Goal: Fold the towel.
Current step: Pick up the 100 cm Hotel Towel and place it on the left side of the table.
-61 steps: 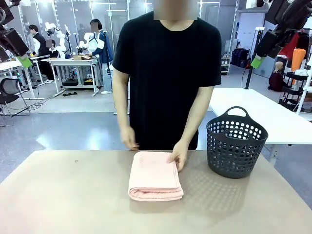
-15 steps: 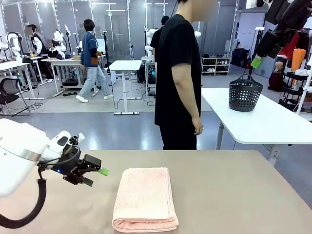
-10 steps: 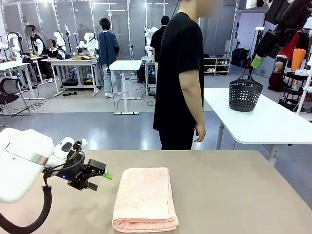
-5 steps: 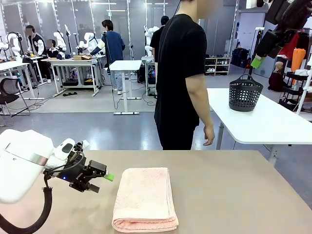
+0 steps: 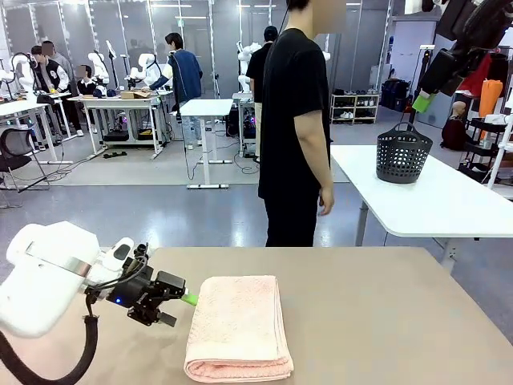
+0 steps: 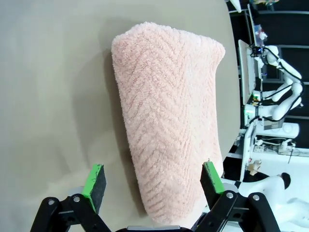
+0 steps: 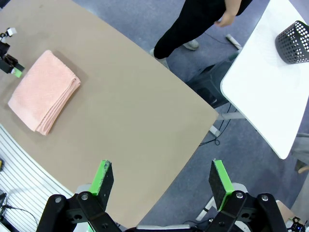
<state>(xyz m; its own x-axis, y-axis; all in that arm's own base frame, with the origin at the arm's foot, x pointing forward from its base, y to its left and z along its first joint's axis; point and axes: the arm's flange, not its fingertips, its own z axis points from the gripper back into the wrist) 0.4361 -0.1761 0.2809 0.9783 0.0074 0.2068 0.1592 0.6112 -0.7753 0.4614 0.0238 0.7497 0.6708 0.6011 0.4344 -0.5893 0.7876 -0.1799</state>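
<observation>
You are looking across a tan worktop (image 5: 361, 321) at a person (image 5: 298, 128) in a black shirt standing side-on at its far edge. The towel (image 5: 238, 325), pale salmon pink with a herringbone weave, lies folded into a thick rectangle near the middle of the worktop, its layered edge toward you. Your left end effector (image 5: 178, 308) comes in low from the left, its two fingers apart and empty, the green pad of one finger just beside the towel's left long edge. In the left wrist view, the towel (image 6: 169, 116) runs lengthwise between the spread fingers of the left end effector (image 6: 153, 183), its nearest end lying between them. Your right end effector (image 7: 160, 182) hangs high above the worktop, fingers spread and empty, with the towel (image 7: 43, 92) well apart from it. A dark perforated basket (image 5: 404, 152) sits on a white table to the right of the person.
</observation>
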